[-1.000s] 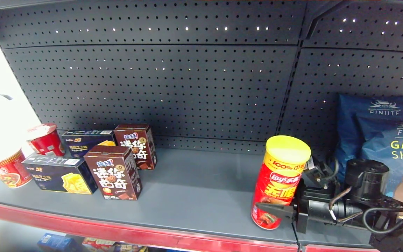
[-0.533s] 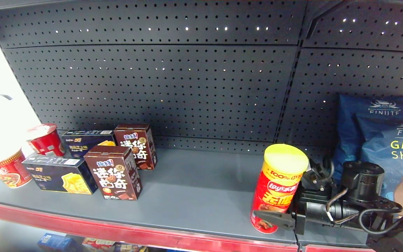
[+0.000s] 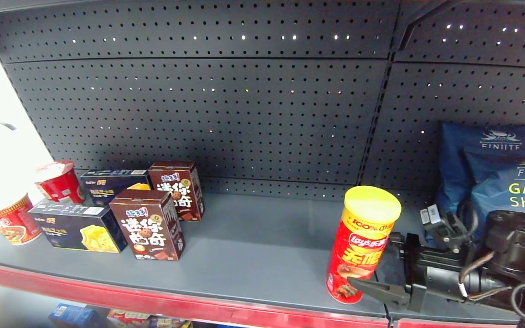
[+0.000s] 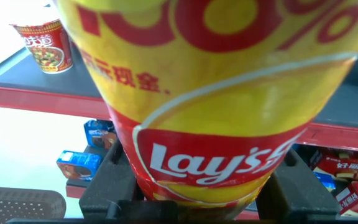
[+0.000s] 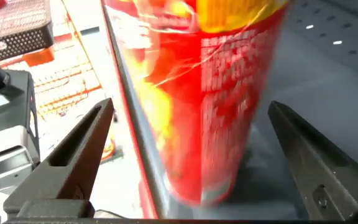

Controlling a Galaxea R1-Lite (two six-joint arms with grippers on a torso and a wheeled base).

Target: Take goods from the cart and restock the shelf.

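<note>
Chip can (image 3: 365, 243) stands upright between right gripper's (image 3: 373, 260) spread fingers.

The head camera looks forward and down at the shelf (image 3: 253, 246) from mid-range. The right wrist camera, very near, shares its chip can (image 3: 363, 246). The left wrist camera, pressed against a second can (image 4: 216, 93), seemingly faces the shelf front.

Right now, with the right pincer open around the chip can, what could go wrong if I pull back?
The chip can stands close to the shelf's red front edge; a finger of the right pincer clipping it could tip it off. The left pincer holds a second can; bringing it in could knock the first.
</note>
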